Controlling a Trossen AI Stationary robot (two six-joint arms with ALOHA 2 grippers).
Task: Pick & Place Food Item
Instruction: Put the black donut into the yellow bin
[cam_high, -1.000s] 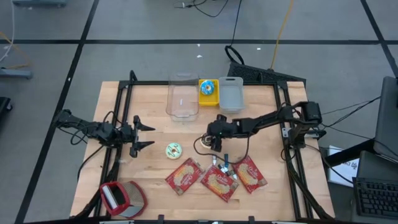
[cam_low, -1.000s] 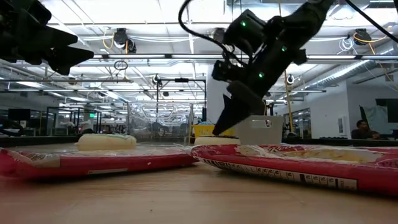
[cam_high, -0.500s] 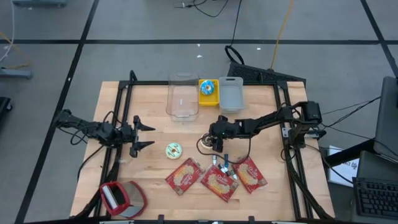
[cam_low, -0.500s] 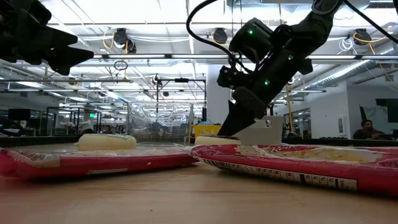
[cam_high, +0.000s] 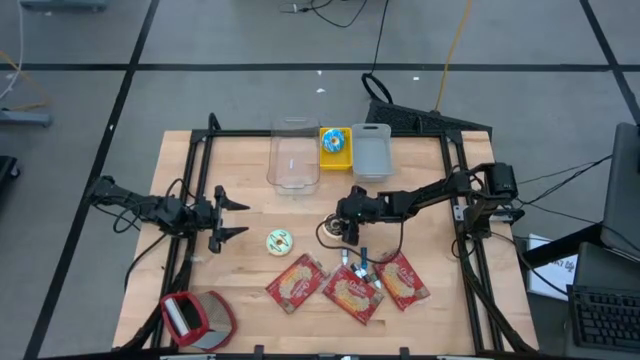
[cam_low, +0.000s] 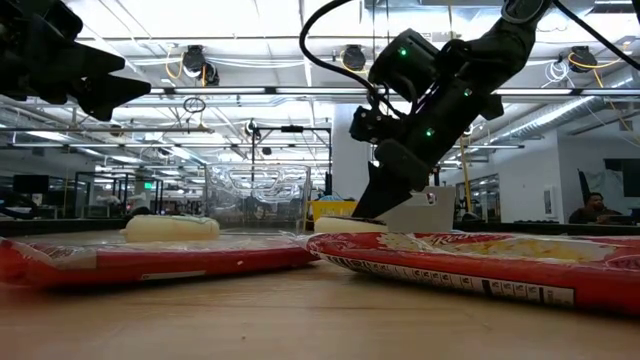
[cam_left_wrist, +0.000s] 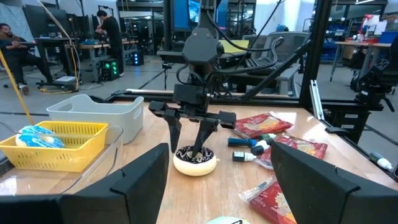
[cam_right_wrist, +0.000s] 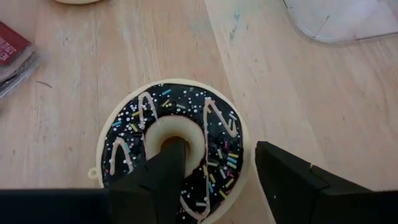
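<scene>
Left side: the left gripper (cam_high: 232, 212) hangs over the table's left edge with its jaws spread wide and nothing between them. Bare wood (cam_high: 250, 190) lies ahead of those jaws. A red-and-grey object (cam_high: 195, 318) sits at the near left corner, well behind them. A green-frosted donut (cam_high: 279, 241) lies just beyond the left fingertips, apart from them.

Centre: the right gripper (cam_right_wrist: 214, 171) is down over the chocolate donut (cam_right_wrist: 174, 146), which lies flat on the table about mid-board. One finger (cam_right_wrist: 165, 177) stands in the donut's hole; the other finger (cam_right_wrist: 292, 180) stands outside the rim, so the jaws straddle one side of the ring, partly open. Whether they pinch it yet cannot be told. Open wood surrounds the donut on the far side of the jaws.

Containers, along the far edge beyond the right jaws: a clear tub (cam_high: 293, 155), contents not discernible; a yellow basket (cam_high: 335, 148) holding a blue-and-white item (cam_left_wrist: 34, 137); a grey bin (cam_high: 372, 152), interior not visible.

Right: three red snack packets (cam_high: 350, 285) lie at the near edge, on the near side of the right jaws, with small markers (cam_left_wrist: 249, 149) among them. The packets' printing is not legible.
</scene>
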